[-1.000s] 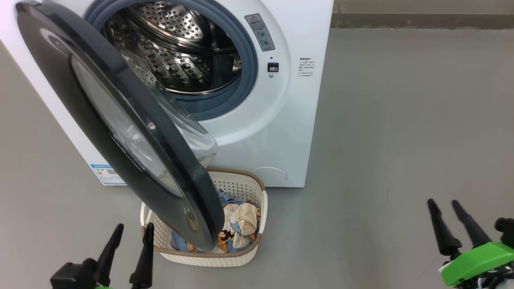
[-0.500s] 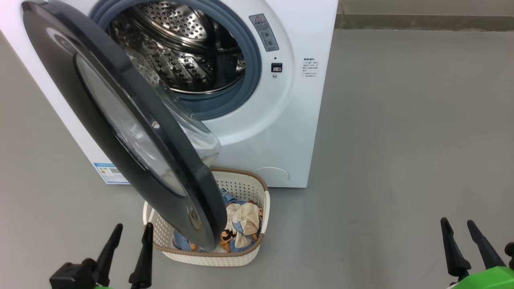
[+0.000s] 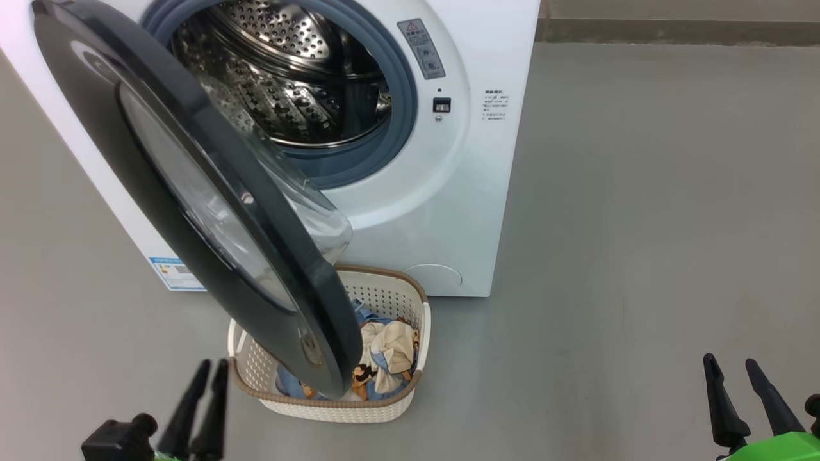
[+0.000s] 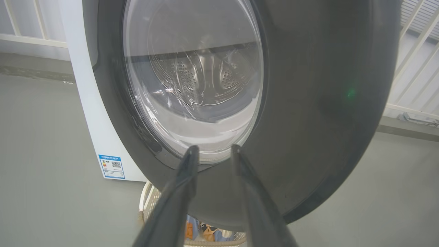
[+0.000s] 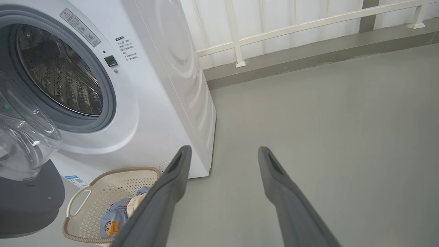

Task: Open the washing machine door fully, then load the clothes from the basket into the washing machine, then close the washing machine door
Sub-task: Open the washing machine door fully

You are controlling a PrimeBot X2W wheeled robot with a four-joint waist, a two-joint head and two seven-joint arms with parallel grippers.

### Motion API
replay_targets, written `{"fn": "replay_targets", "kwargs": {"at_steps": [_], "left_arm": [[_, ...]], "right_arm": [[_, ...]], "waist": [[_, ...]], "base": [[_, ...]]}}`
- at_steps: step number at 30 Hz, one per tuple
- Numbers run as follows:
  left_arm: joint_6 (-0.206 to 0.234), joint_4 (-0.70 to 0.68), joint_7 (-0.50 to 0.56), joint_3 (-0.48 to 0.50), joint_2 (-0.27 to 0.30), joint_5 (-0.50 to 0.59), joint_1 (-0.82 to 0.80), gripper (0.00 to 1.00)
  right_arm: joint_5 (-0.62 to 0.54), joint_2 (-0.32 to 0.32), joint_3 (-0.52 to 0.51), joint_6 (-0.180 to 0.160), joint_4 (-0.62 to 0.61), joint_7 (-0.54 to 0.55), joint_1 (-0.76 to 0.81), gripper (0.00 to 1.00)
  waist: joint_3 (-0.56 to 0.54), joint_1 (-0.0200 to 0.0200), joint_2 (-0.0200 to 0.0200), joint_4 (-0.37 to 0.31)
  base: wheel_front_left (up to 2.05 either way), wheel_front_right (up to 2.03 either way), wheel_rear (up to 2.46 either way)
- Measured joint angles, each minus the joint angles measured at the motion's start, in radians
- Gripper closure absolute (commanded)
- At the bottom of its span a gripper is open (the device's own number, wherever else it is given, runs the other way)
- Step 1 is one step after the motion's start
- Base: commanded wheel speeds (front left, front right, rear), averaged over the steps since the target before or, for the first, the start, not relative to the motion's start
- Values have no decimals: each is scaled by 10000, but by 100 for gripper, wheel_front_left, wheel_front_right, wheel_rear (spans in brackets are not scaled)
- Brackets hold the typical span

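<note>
The washing machine door (image 3: 192,192) hung partly open and hid much of the basket (image 3: 419,301), which sat on the floor (image 3: 640,224) just before the washing machine (image 3: 474,192). The clothes (image 3: 384,358) peeked out inside it (prints hard to read). The left hand (image 3: 214,362) was narrowly apart and empty. The right hand (image 3: 728,358), cut off at the frame edge, was spread wide and empty.

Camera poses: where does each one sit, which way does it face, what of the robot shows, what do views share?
Head view: on the head, facing forward and down at the washing machine, its open door and the basket of clothes; left gripper lower left, right gripper lower right.
Left wrist view: left wrist, low, facing the door's outer face close up; own fingers at bottom.
Right wrist view: right wrist, facing the machine's front corner and floor; own fingers at bottom.
Shared: all three show door and basket.
</note>
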Motion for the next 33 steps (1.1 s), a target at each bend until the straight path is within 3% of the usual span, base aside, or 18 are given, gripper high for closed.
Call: {"fn": "replay_targets", "kwargs": {"at_steps": [10,19,26,33], "left_arm": [[0,-274,0,71,67,-67,-327,100],[0,-1806,-2,568,63,-140,-852,100],[0,-2995,-4,105,-144,-73,-1044,100],[0,-3674,178,-1168,-334,376,-1290,100]], "right_arm": [[-13,81,-10,0,-92,0,-1,0],[-121,92,-40,0,-217,0,-1,0],[-173,94,-46,0,-311,0,58,0],[-173,113,-36,0,-376,0,204,0]], "waist": [[58,0,0,136],[135,0,0,233],[49,0,0,234],[62,0,0,184]], "base": [[0,0,0],[0,0,0],[0,0,0],[0,0,0]]}}
